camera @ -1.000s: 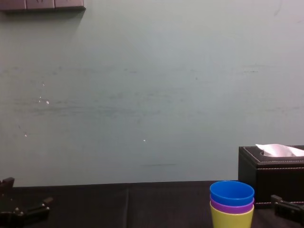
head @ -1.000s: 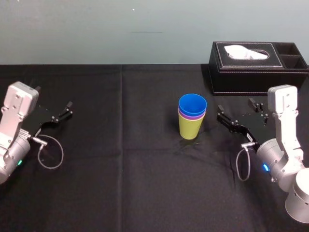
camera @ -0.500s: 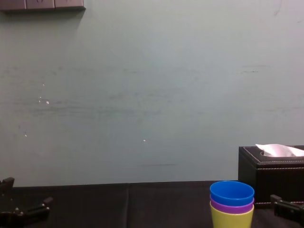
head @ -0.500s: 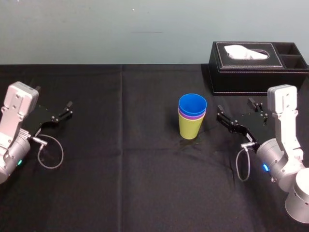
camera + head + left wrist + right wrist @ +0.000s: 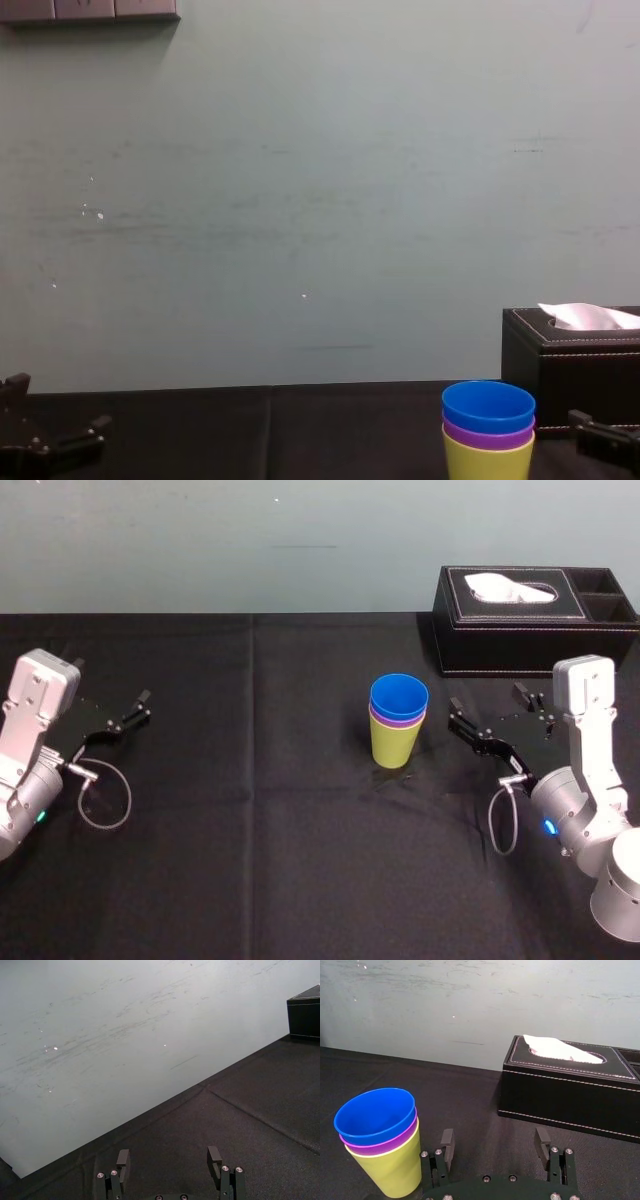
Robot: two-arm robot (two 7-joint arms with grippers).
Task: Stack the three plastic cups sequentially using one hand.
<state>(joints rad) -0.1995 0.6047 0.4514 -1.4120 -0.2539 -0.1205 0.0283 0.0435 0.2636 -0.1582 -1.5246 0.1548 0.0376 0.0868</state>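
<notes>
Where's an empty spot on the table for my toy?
The wide bare cloth between the left end effector and the cup stack is free. Crowded on the right: cup stack, right end effector and tissue box sit close together.

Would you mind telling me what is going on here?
The stacking looks done: the blue cup sits in the purple cup, which sits in the yellow-green cup, upright on the table. The right gripper is open beside the stack, not touching it. The left gripper rests open at the far left.
</notes>
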